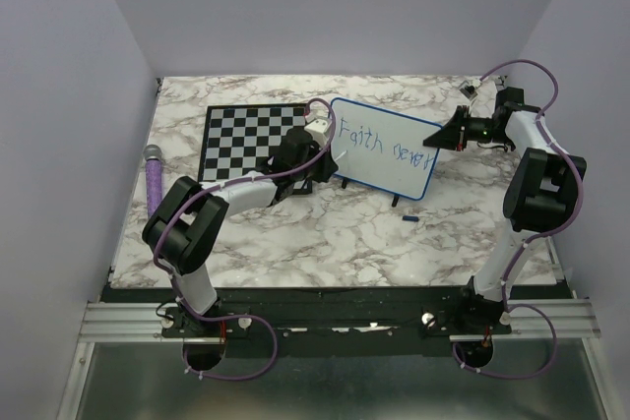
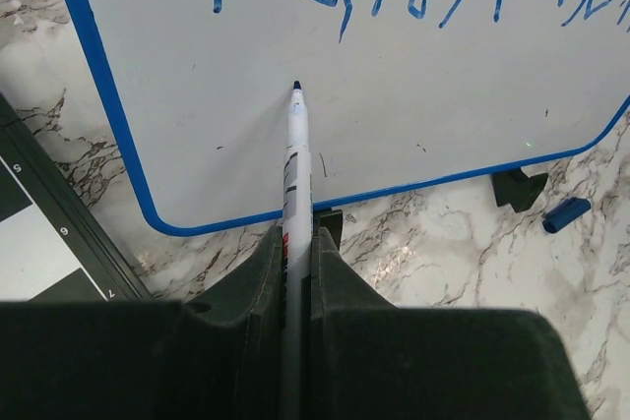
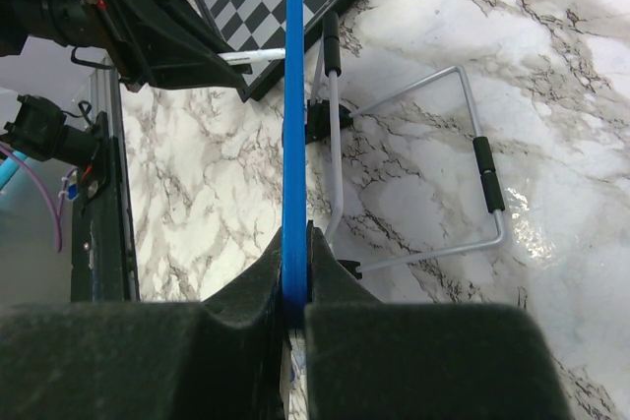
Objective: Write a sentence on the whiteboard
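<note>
Whiteboard (image 1: 382, 172), white with a blue rounded frame, stands tilted on the marble table (image 1: 345, 233) just right of the chessboard (image 1: 241, 135), its sentence (image 1: 386, 146) reading "Faith never" in blue on 1 line, its right edge pinched by the closed right gripper (image 3: 295, 248), the left gripper (image 2: 298, 243) clamped on a marker (image 2: 296, 159)

The whiteboard (image 1: 389, 176) was plain white inside a bright blue frame, and the sentence (image 1: 379, 145) ran across it in blue strokes. Between the near-black fingers of the left gripper (image 2: 295, 238) sat a white marker (image 2: 296, 145) with a dark blue tip. A blue cap (image 2: 566, 213) lay to that gripper's right, and a black-and-white checked chessboard (image 1: 246, 135) to its left. The table (image 1: 345, 233) was white marble veined grey-brown. Beyond the black right gripper (image 3: 295, 243) the wire stand (image 3: 488, 175) was silver with black sleeves.
</note>
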